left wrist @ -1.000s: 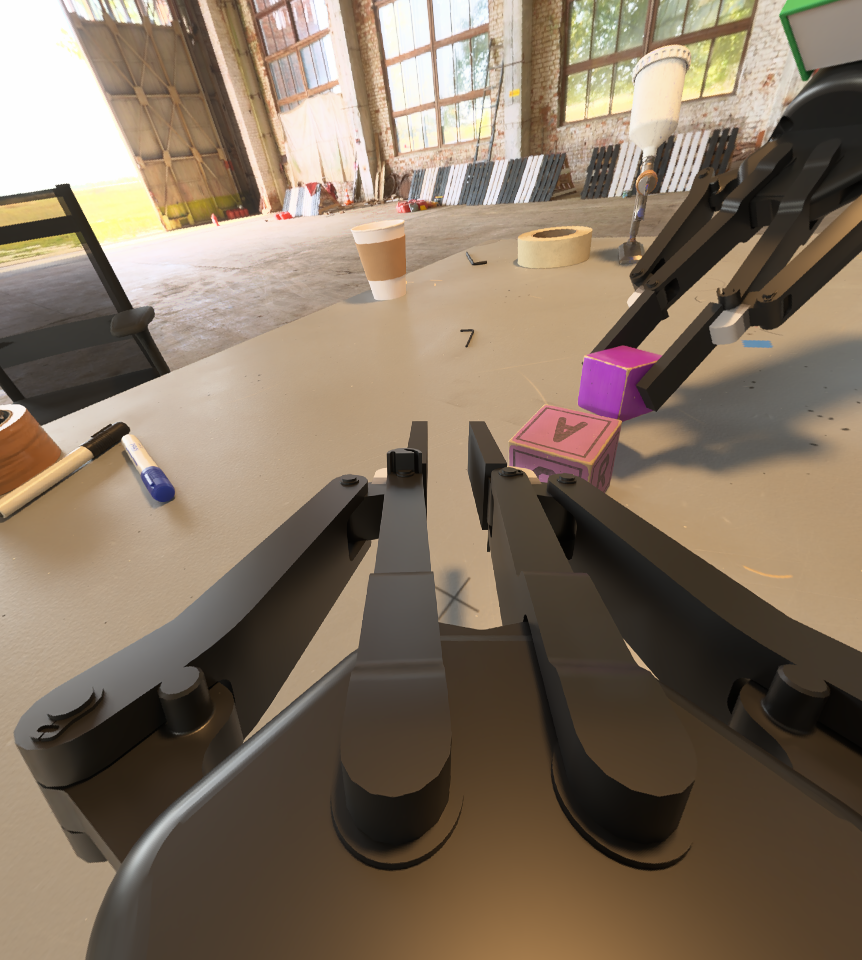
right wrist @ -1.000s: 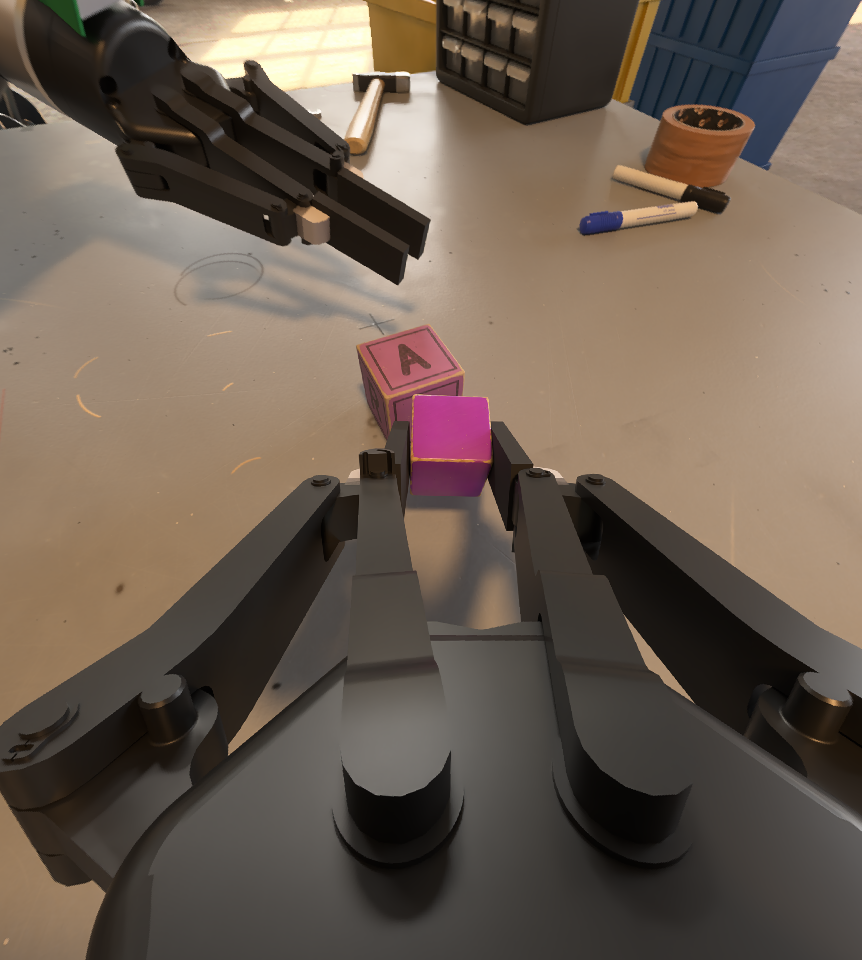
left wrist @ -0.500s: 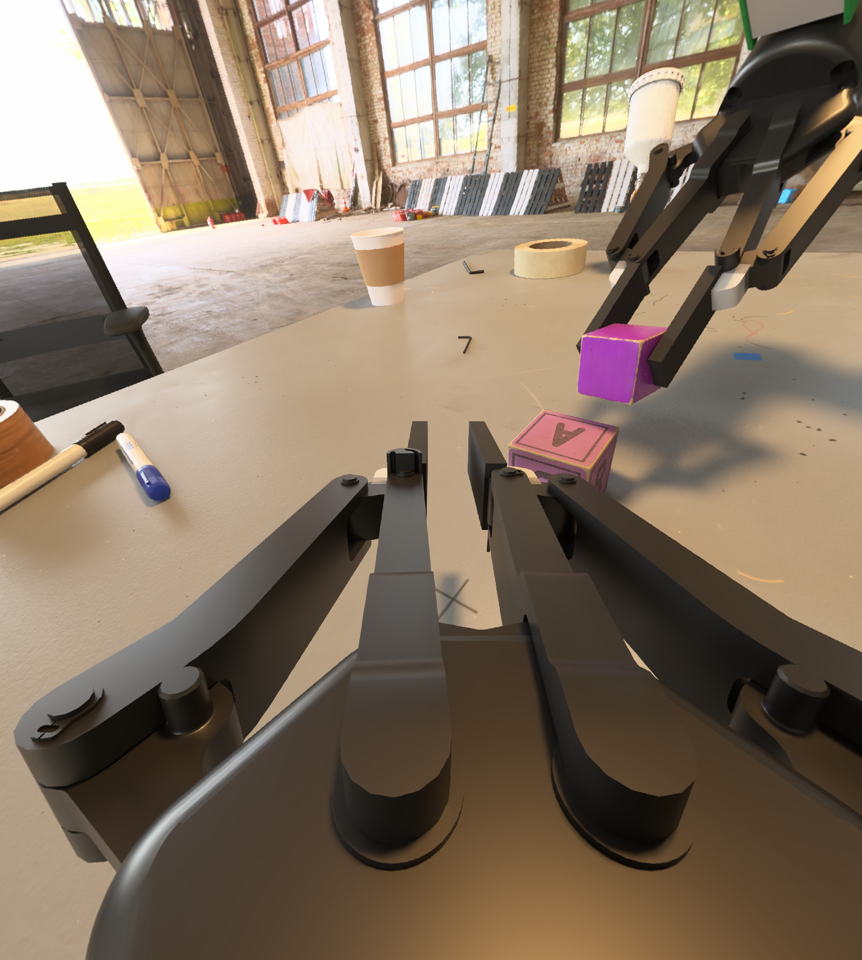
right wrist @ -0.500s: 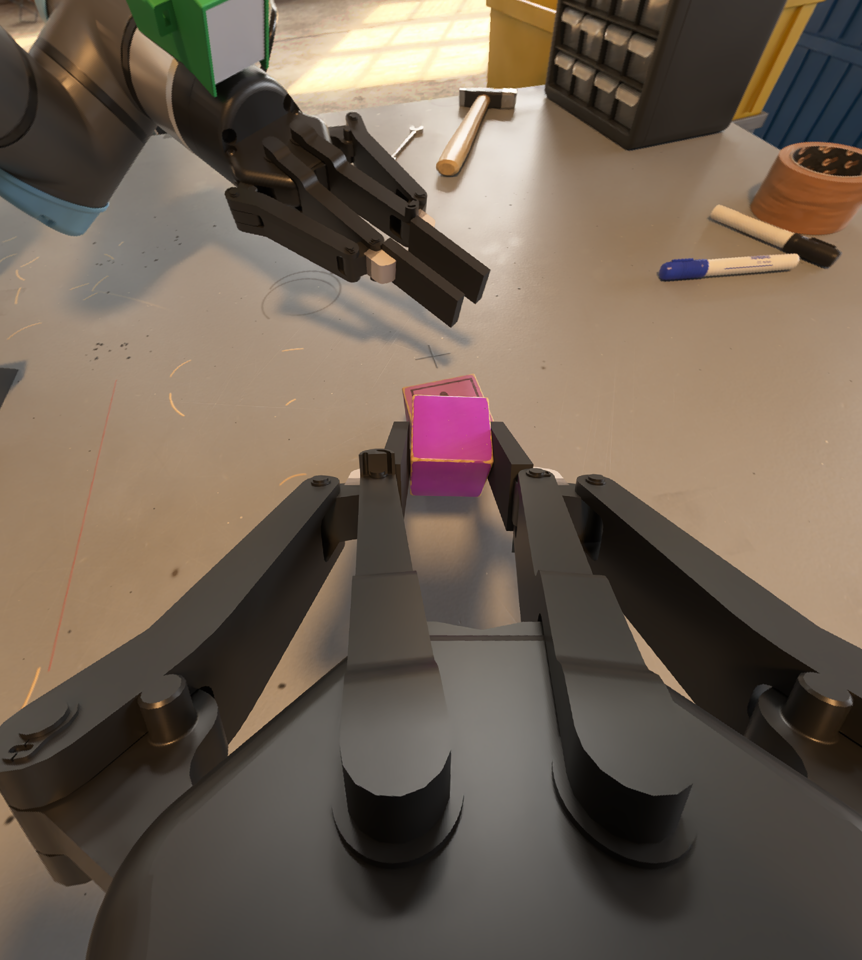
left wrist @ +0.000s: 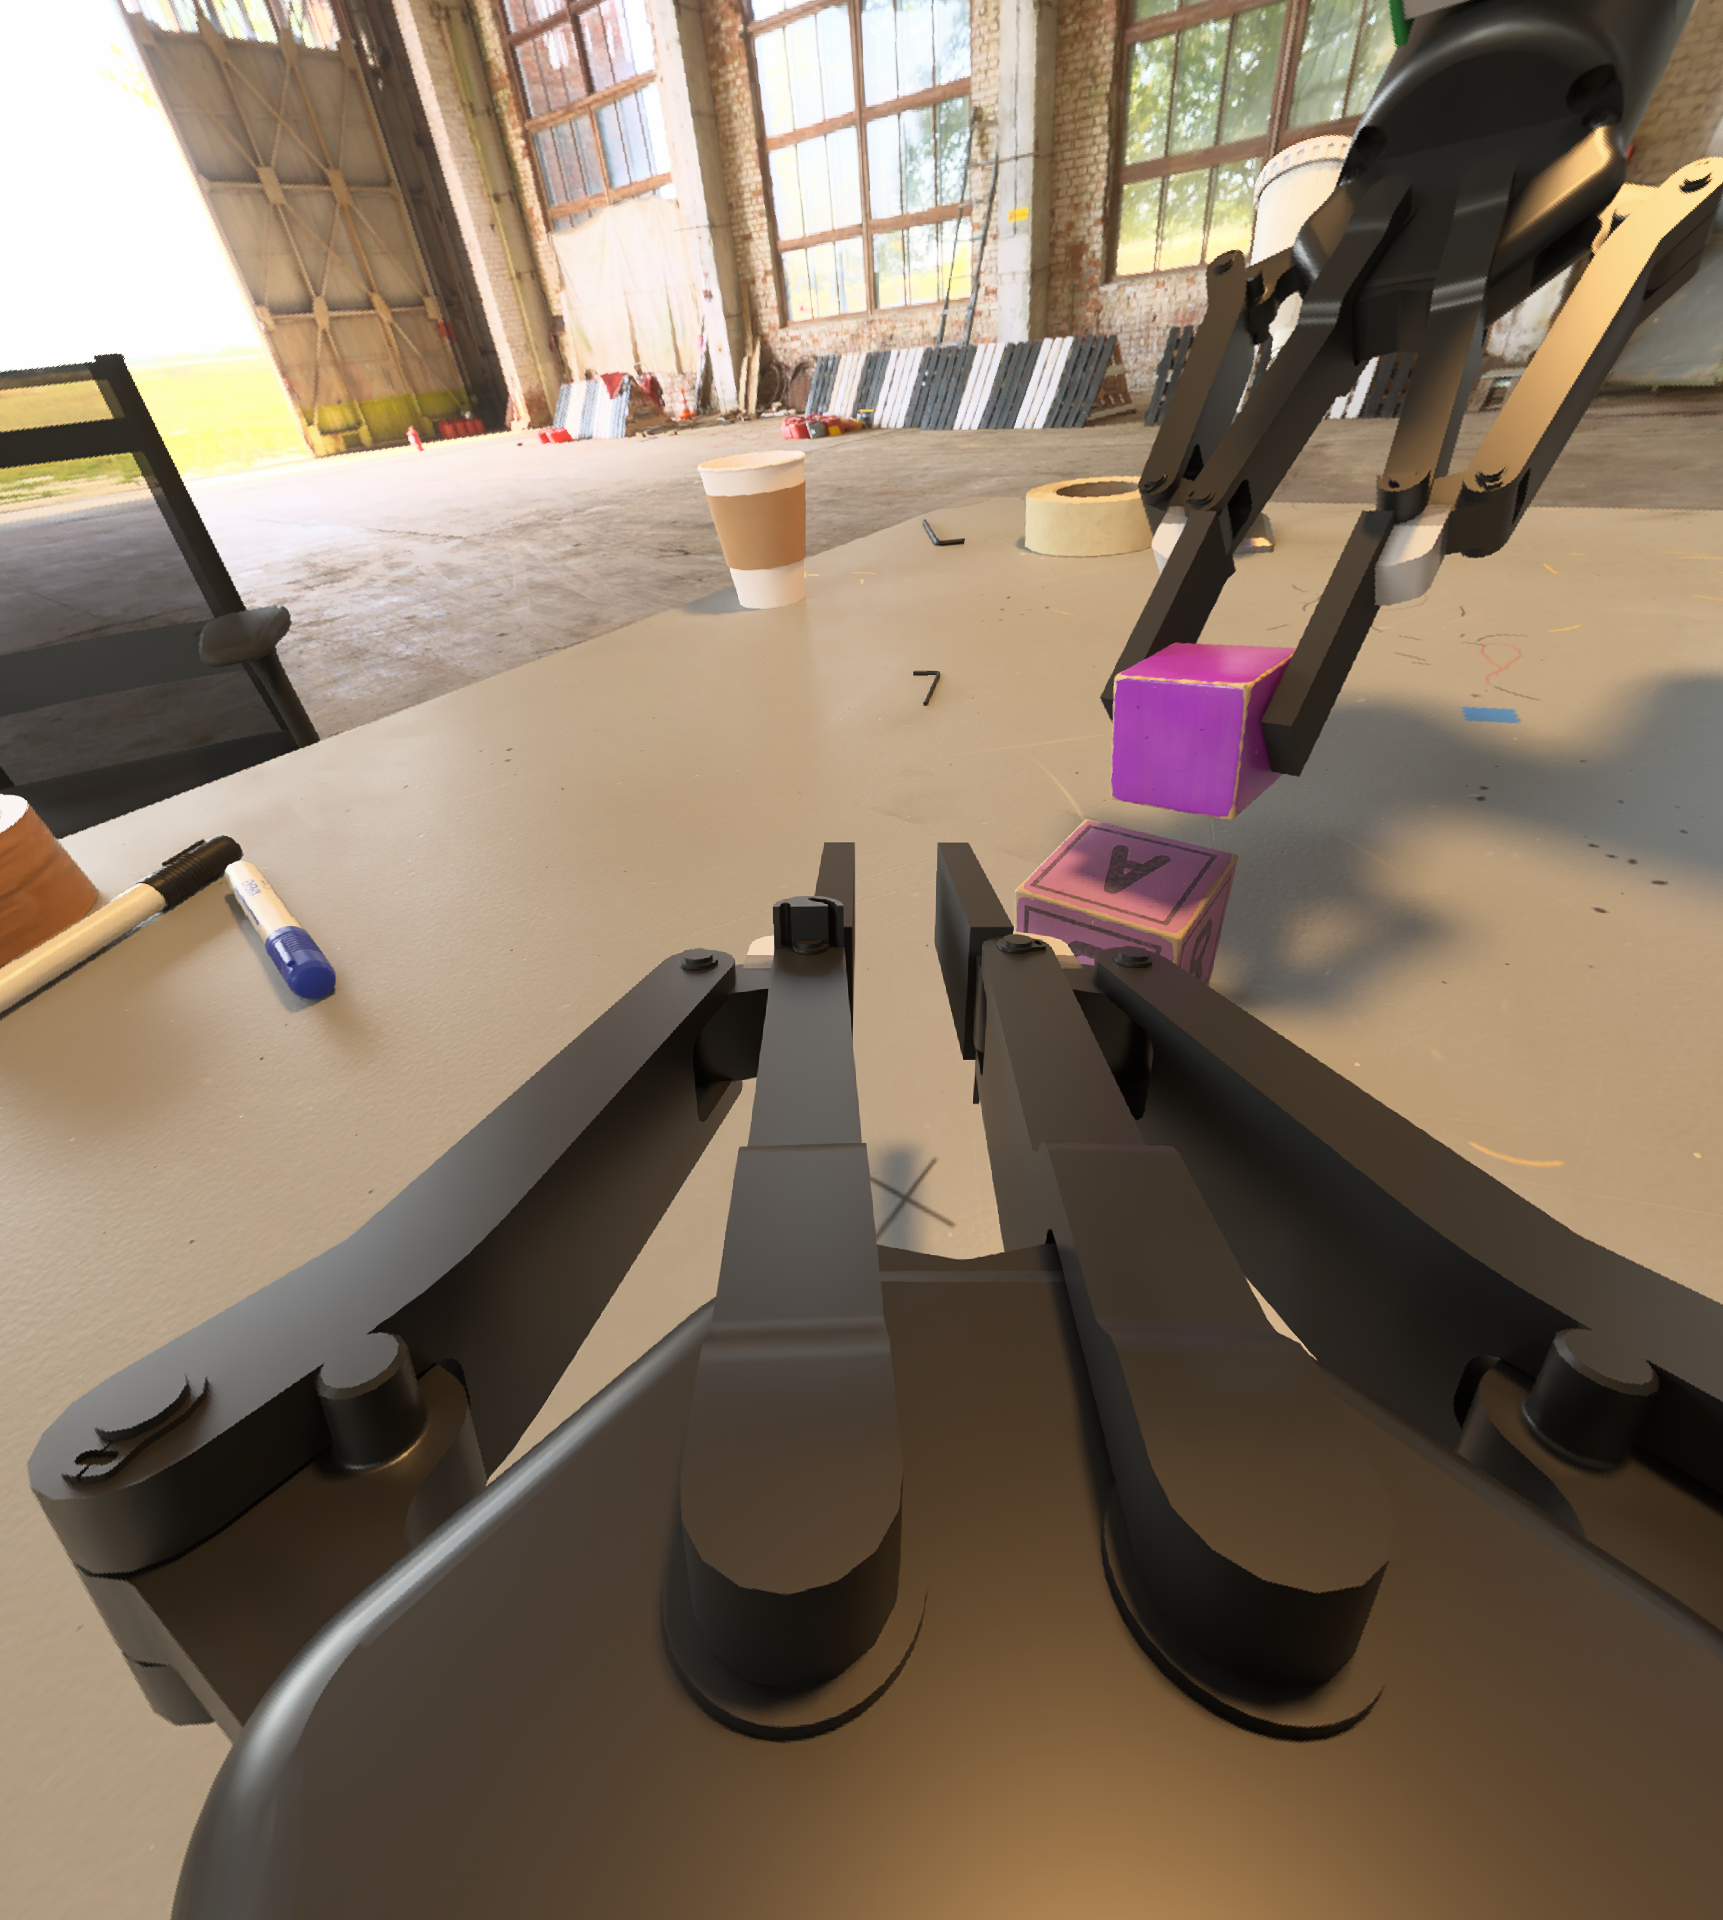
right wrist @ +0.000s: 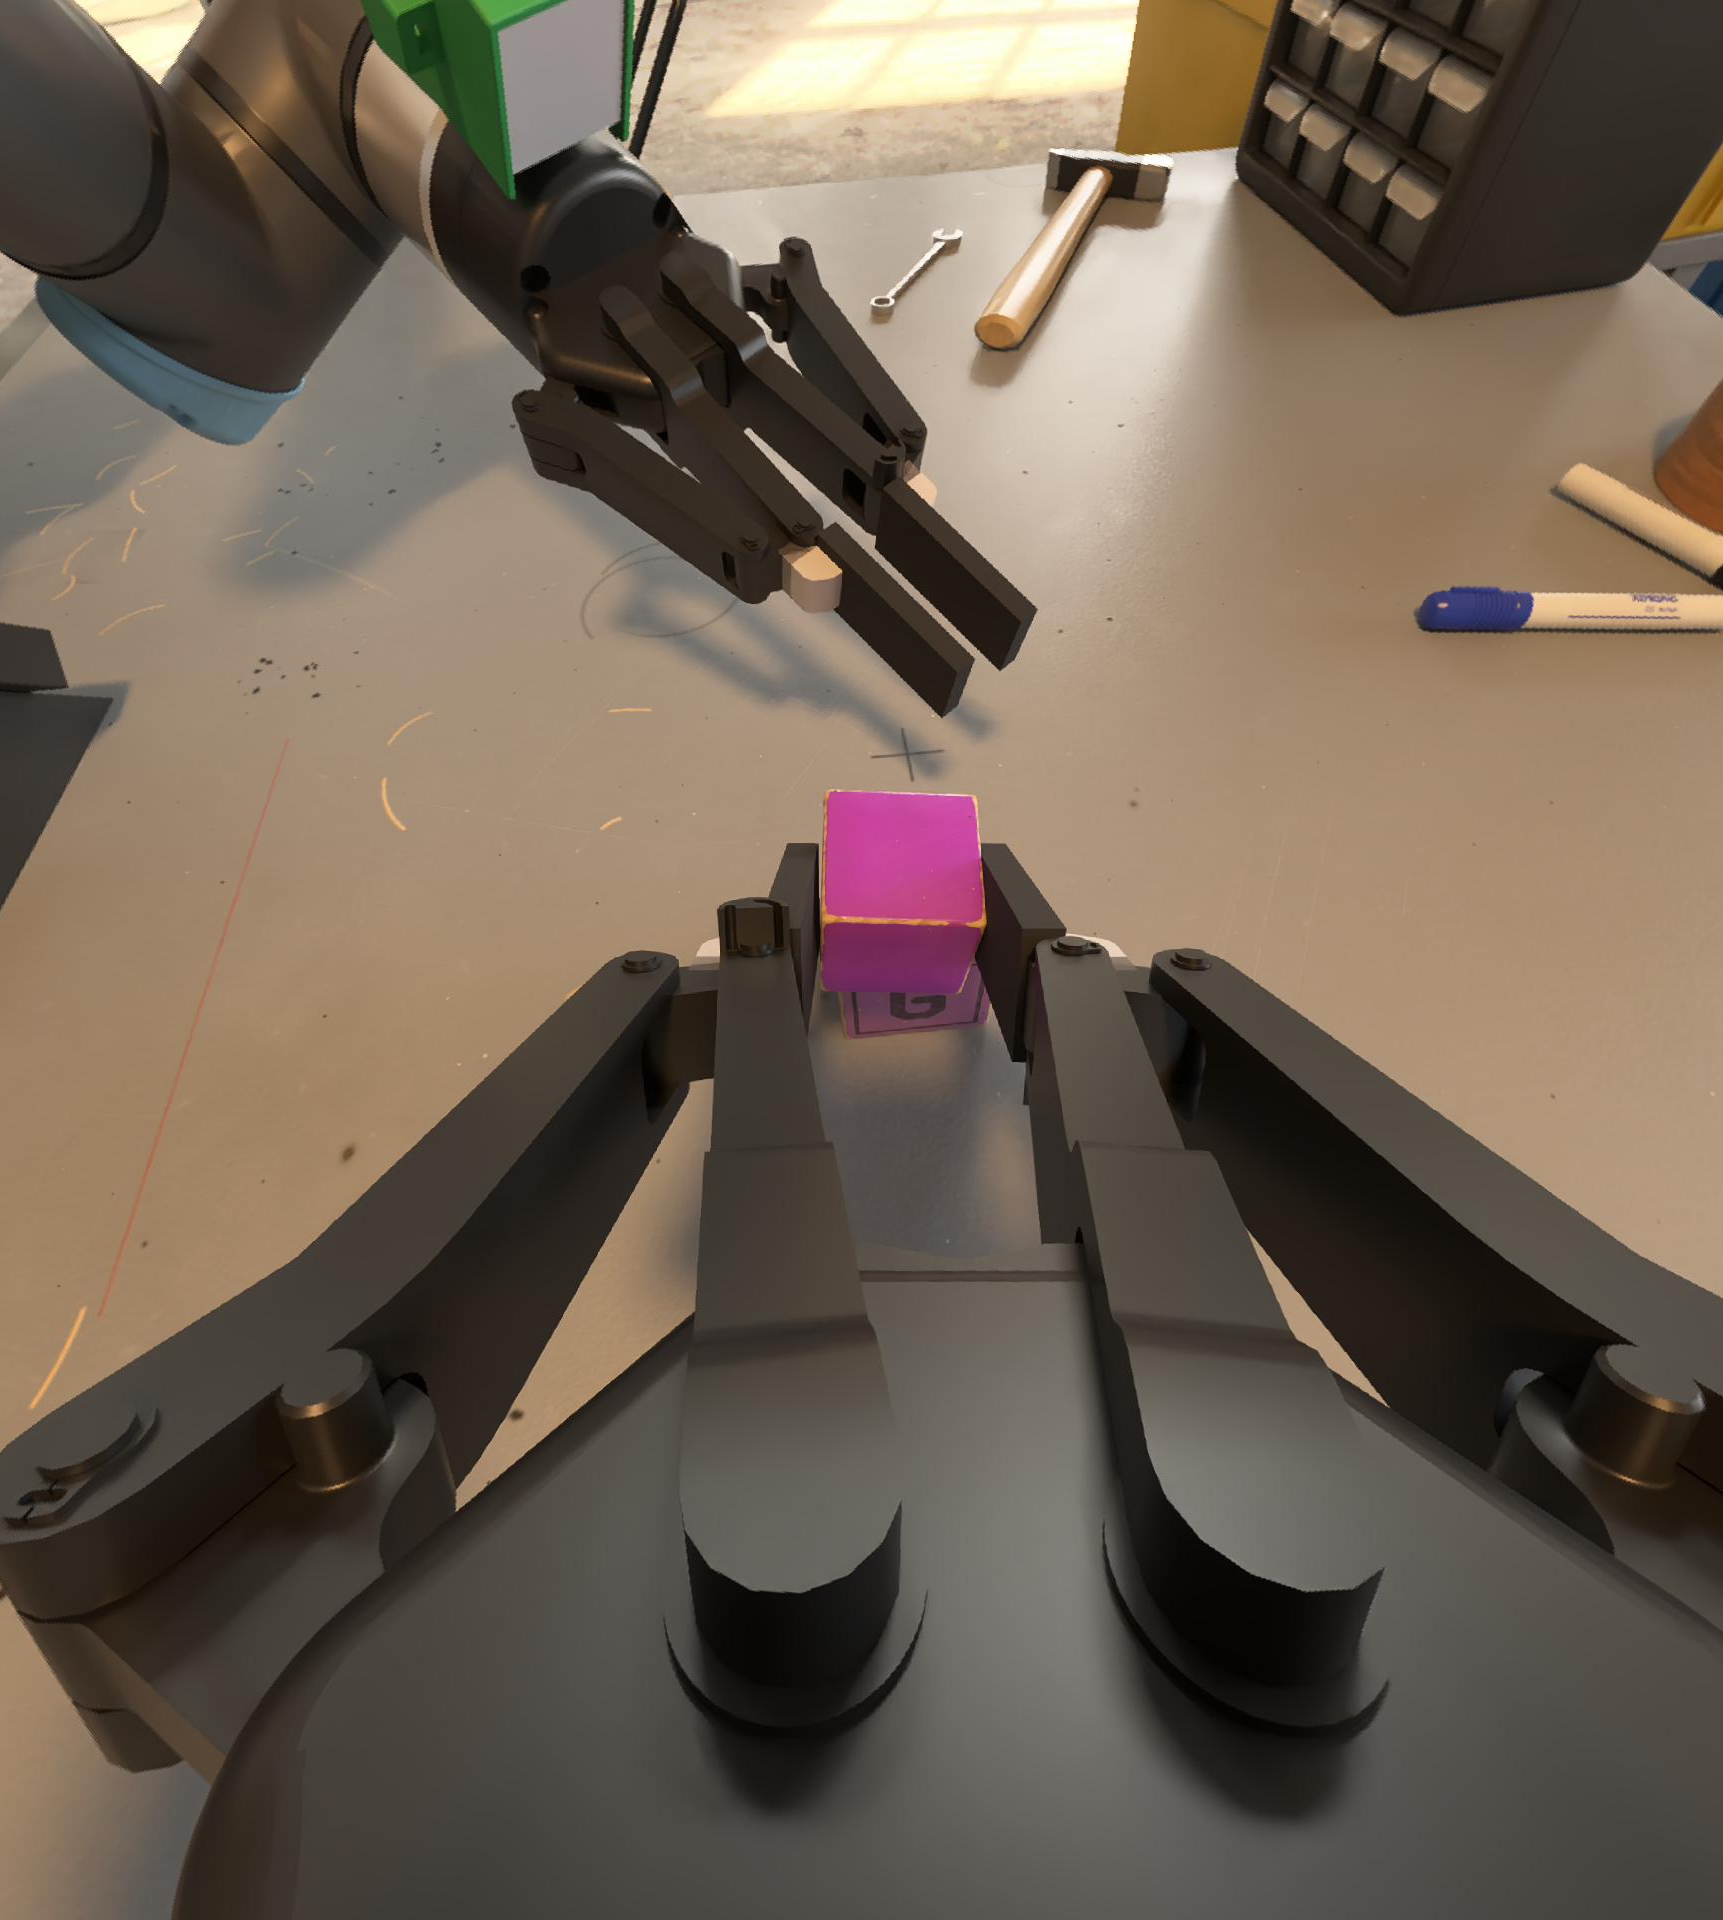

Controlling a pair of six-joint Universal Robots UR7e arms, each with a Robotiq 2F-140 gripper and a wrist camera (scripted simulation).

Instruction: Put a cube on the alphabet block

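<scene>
Two hands are mine, and only the right hand (right wrist: 901, 914) carries anything: its fingers (right wrist: 1018, 914) are clamped on opposite sides of the magenta cube (right wrist: 901, 883), holding it in the air directly over the pink alphabet block (left wrist: 1127, 899). From my left wrist view a thin gap shows between the cube's underside and the block's top face, so they are not touching. The block sits upright on the grey counter (left wrist: 524, 831). My left hand (left wrist: 888, 883) hovers just beside the block, its fingers drawn close together with a narrow slit between them, gripping nothing. Two markers (left wrist: 280, 925) lie well off to the side.
</scene>
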